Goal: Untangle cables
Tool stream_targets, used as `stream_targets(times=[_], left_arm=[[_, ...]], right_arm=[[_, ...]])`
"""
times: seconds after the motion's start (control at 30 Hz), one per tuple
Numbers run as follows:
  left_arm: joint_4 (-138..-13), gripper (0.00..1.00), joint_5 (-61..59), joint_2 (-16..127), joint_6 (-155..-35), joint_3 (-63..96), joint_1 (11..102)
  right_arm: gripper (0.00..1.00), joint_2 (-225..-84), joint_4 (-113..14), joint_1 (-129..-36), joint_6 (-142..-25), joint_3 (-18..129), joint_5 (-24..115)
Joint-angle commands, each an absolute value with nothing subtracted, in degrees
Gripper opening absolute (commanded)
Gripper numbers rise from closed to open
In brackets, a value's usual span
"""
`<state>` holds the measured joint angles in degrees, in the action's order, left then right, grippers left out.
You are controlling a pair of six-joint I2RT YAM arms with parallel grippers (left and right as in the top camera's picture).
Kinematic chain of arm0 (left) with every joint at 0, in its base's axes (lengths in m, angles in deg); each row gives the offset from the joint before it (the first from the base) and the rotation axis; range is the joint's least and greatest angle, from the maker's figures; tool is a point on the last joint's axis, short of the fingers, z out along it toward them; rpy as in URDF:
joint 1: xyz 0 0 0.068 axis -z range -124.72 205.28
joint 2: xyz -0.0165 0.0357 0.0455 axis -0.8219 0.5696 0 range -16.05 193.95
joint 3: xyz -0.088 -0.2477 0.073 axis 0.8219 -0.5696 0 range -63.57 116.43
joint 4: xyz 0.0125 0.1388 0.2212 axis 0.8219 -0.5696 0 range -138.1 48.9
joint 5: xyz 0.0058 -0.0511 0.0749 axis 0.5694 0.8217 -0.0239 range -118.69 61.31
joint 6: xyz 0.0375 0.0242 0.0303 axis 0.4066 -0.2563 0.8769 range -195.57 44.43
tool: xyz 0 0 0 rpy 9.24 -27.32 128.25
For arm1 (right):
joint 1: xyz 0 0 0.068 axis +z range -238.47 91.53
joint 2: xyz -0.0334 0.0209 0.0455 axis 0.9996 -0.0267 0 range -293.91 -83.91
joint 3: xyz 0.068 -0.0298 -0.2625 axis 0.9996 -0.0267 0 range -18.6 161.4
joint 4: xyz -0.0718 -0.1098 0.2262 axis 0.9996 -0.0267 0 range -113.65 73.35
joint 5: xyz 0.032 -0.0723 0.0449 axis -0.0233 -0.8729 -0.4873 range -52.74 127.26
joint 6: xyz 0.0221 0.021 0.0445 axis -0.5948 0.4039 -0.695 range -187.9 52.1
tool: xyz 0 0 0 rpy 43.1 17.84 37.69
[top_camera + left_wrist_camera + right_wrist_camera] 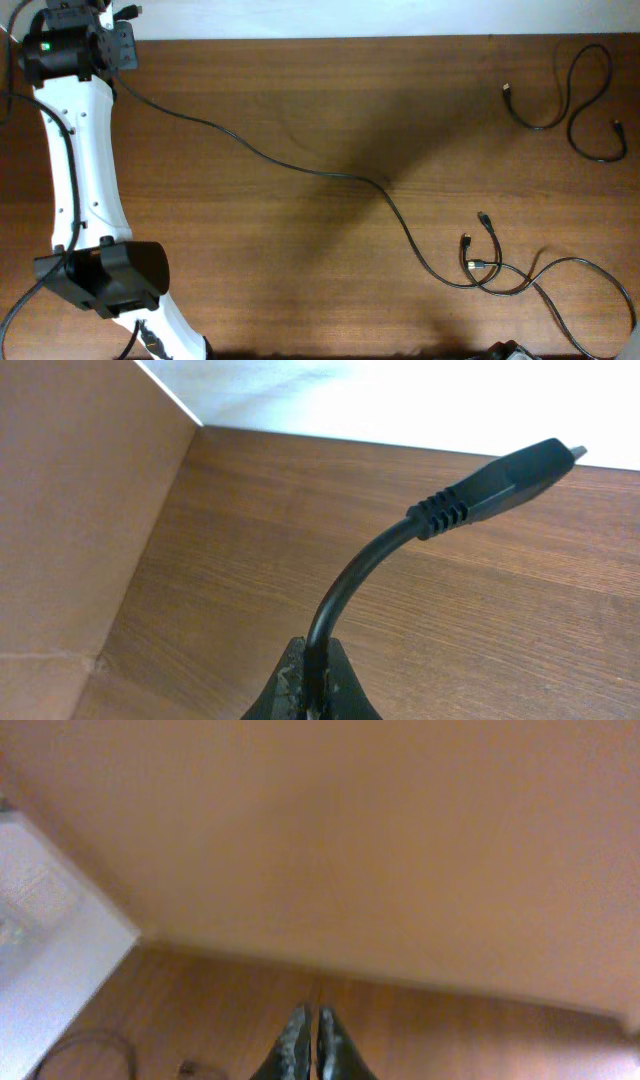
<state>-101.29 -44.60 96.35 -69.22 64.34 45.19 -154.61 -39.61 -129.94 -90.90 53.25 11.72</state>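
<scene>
My left gripper (315,682) is shut on a thin black cable (350,585) just below its plug (500,478), which sticks up past the fingers. In the overhead view this gripper (122,38) is at the table's far left corner. The held cable (300,165) runs diagonally across the table to a small tangle (490,272) of black cords and plugs at the front right. A separate black cable (575,95) lies looped at the far right. My right gripper (310,1017) is shut and empty above the table, with a cord loop (85,1045) at its lower left.
The wooden table (300,260) ends at a white back edge (350,18). The left arm (80,160) and its base (105,280) take up the left side. A bit of the right arm (505,351) shows at the front edge. A brown wall (70,510) stands beside the left gripper.
</scene>
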Motion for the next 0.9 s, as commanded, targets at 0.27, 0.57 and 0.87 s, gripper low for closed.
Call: stream_targets(times=[0.27, 0.57, 0.87], left_arm=[[-101.1, 0.0, -40.8, 95.3, -68.8, 64.7, 45.8], [-101.3, 0.0, -37.9, 95.3, -68.8, 64.7, 45.8], [-101.4, 0.0, -37.9, 95.3, -68.8, 64.7, 45.9]], right_arm=[[0.99, -157.8, -81.0, -114.6, -126.9, 53.1, 26.3], [0.99, -165.9, -81.7, -114.8, -134.9, 49.5, 20.1], [0.99, -185.6, -81.5, -114.7, -141.8, 47.9, 22.0]])
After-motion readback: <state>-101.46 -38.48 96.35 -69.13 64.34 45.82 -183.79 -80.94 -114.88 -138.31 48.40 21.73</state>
